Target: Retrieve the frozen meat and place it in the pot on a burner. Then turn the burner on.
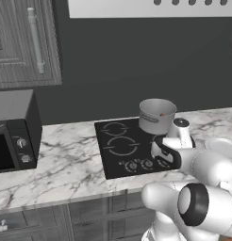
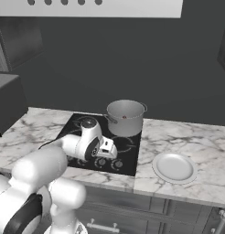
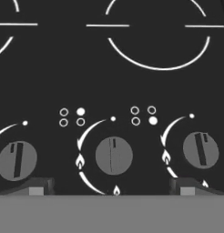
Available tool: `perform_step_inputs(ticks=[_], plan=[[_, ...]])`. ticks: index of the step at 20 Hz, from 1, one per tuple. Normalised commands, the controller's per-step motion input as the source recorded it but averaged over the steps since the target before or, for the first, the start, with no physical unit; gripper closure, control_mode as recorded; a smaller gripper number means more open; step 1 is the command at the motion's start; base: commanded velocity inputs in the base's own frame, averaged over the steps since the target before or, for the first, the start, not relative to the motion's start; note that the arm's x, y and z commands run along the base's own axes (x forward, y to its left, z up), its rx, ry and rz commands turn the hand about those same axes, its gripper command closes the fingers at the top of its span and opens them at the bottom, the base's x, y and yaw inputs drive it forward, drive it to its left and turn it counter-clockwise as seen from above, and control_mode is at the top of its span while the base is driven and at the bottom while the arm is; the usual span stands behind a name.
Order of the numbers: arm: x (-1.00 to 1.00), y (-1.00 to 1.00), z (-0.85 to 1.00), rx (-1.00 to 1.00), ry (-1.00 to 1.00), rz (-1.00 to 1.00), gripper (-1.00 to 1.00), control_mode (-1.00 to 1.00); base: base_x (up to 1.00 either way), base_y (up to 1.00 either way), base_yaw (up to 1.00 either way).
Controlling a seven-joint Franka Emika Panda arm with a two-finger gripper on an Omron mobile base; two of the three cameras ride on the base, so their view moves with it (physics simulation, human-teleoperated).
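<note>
The meat point(image 2: 124, 117) already lies in the pot point(image 2: 125, 118), showing as a small orange-brown speck on the pot's floor in the right base view. The pot stands on a rear burner, beyond the gripper point(image 2: 109, 149) and a little to its right. So the fetching and placing look done, and what is left, as I judge it, is turning the burner on.

The gripper hangs low over the front edge of the stove point(image 1: 113, 155), pointing down at the row of knobs. Its jaws are spread wide with nothing between them. In the hand view the two fingertips point(image 3: 36, 186) straddle the middle knob point(image 3: 114, 155), which sits straight ahead of them; one more knob lies to each side. Whether the tips touch the glass cannot be told.

The pot is brushed grey metal, cylindrical, straight-sided with a rolled rim and small side handles. The stove is a flat, glossy black panel with thin white burner rings and flame marks printed by each knob. The knobs are round, matte grey discs with a dark indicator line. The counter point(image 2: 201, 141) is white marble with grey veins, and a plain round white plate point(image 2: 174, 167) rests on it well to the gripper's right.
</note>
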Motion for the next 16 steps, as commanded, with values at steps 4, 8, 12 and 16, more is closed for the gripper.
perform_step_inputs(ticks=[4, 8, 12, 16], plan=[[0.01, 0.0, -0.3, 0.0, 0.01, -0.08, -1.0, -1.0, 0.0, 0.0, 0.0], [0.05, 0.0, -0.27, 0.0, 0.01, -0.01, -1.0, -1.0, 0.0, 0.0, 0.0], [0.0, 0.0, -0.26, 0.0, 0.02, 0.0, -1.0, -1.0, 0.0, 0.0, 0.0], [0.0, 0.0, -0.24, 0.0, 0.03, 0.0, -1.0, -1.0, 0.0, 0.0, 0.0]])
